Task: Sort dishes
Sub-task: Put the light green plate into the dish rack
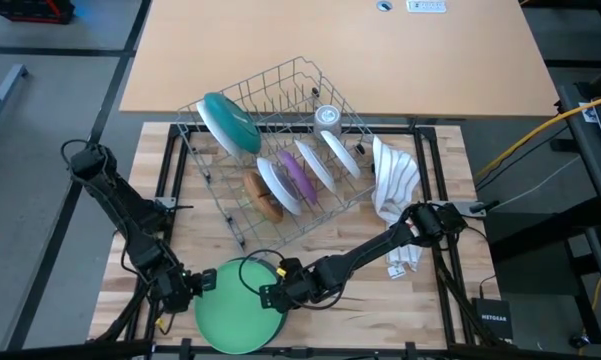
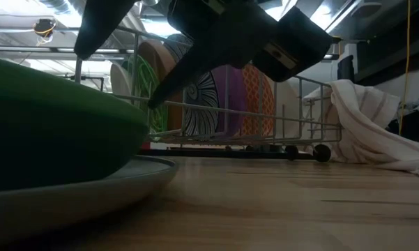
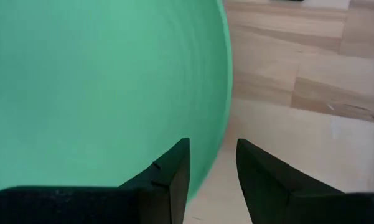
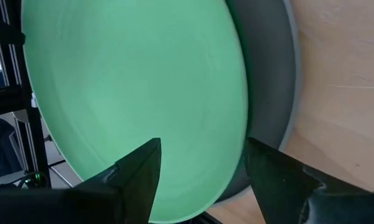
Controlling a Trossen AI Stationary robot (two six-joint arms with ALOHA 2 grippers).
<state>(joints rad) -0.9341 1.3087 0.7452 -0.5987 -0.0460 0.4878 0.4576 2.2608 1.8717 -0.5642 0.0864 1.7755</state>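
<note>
A green plate (image 1: pixel 235 320) lies near the table's front edge on a grey plate (image 4: pixel 274 93), which shows under its rim. My left gripper (image 1: pixel 202 283) is at the green plate's left rim and is open. One of its fingers is over the plate's face and the other is outside the rim (image 3: pixel 213 162). My right gripper (image 1: pixel 270 292) is part open at the right rim, with the rim between its fingers (image 4: pixel 202 165). Other dishes stand on edge in the wire rack (image 1: pixel 300 62): a teal plate (image 1: pixel 230 122) and smaller white (image 1: pixel 278 183), purple (image 1: pixel 295 172) and brown (image 1: pixel 263 193) ones. My left gripper's fingers (image 3: pixel 174 180) stand on either side of the green plate's left rim (image 3: pixel 219 134), slanting down from the table's left. A gap shows between the rim and the outer finger. I cannot tell whether the inner finger touches the plate's face.
A white striped cloth (image 1: pixel 395 180) lies crumpled to the right of the rack. A small clear cup (image 1: pixel 327 117) sits at the rack's far side. Bare wood lies between the rack and the plates. Black frame rails (image 1: pixel 442 200) run along the table's sides.
</note>
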